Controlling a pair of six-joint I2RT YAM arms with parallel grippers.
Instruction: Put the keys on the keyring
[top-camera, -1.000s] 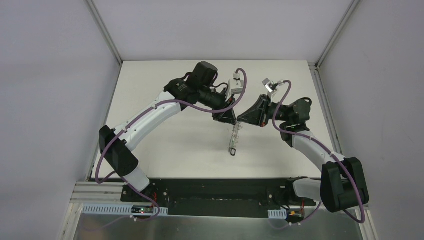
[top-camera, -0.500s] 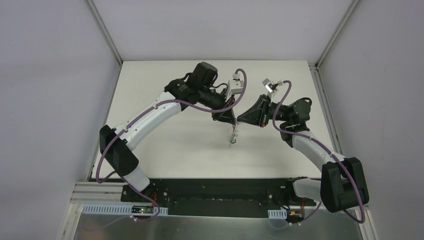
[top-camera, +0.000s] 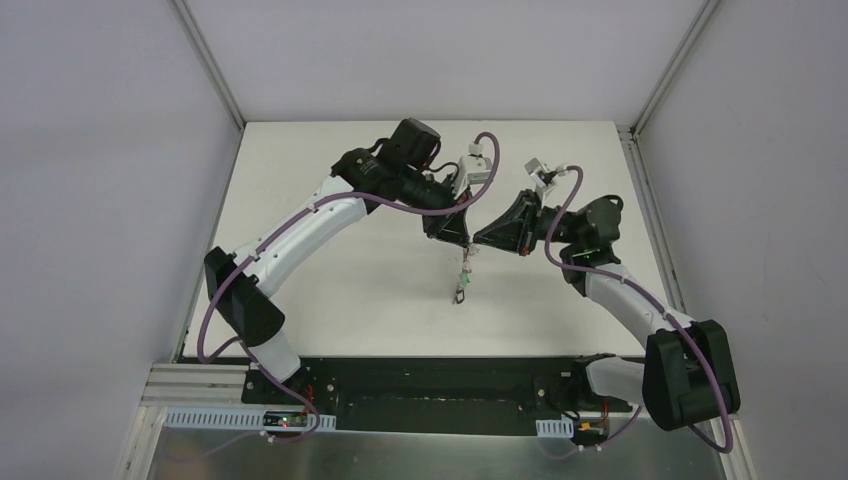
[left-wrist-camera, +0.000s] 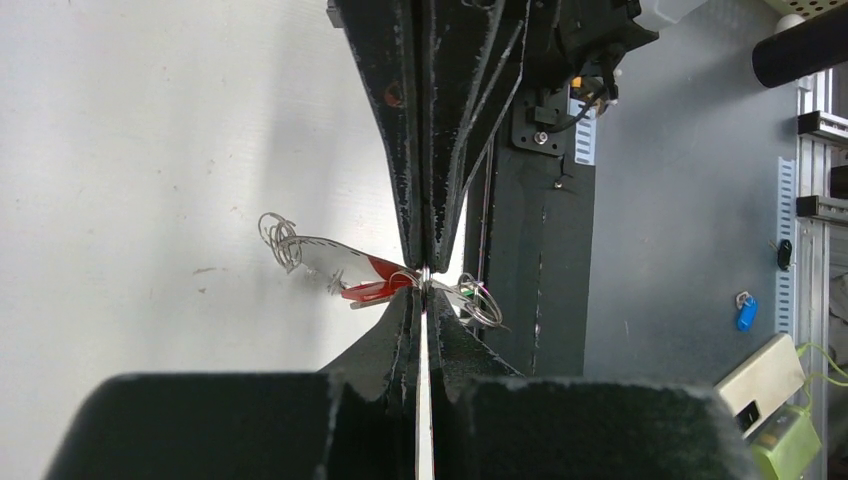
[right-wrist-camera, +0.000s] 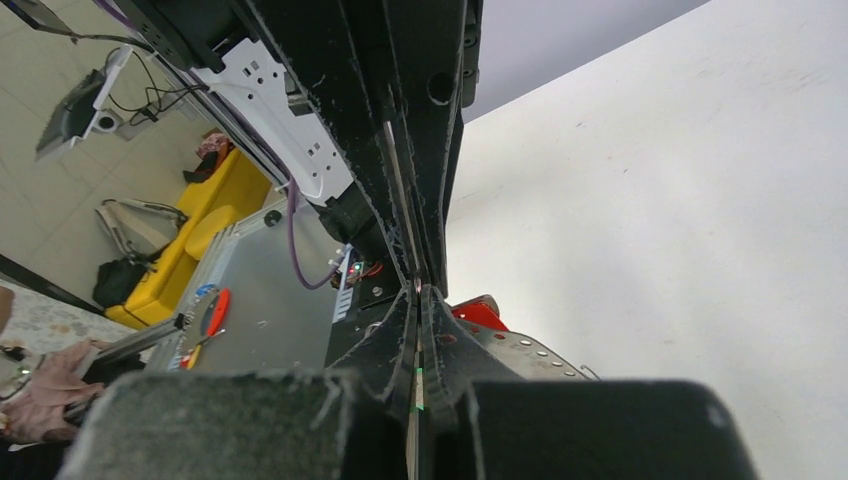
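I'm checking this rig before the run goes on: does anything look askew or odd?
Nothing is spilled or broken. The odd part: the left gripper and right gripper are both shut tip to tip on the same key bunch, its red key and wire loops jutting out sideways, untidily.

Table (top-camera: 330, 290): white, grey walls on three sides. Two arms, purple cables along both. The left gripper (top-camera: 463, 236) and the right gripper (top-camera: 481, 239): raised over mid-table, closed tips meeting point to point. Small bunch of keys (top-camera: 462, 283): dangling from that meeting point.
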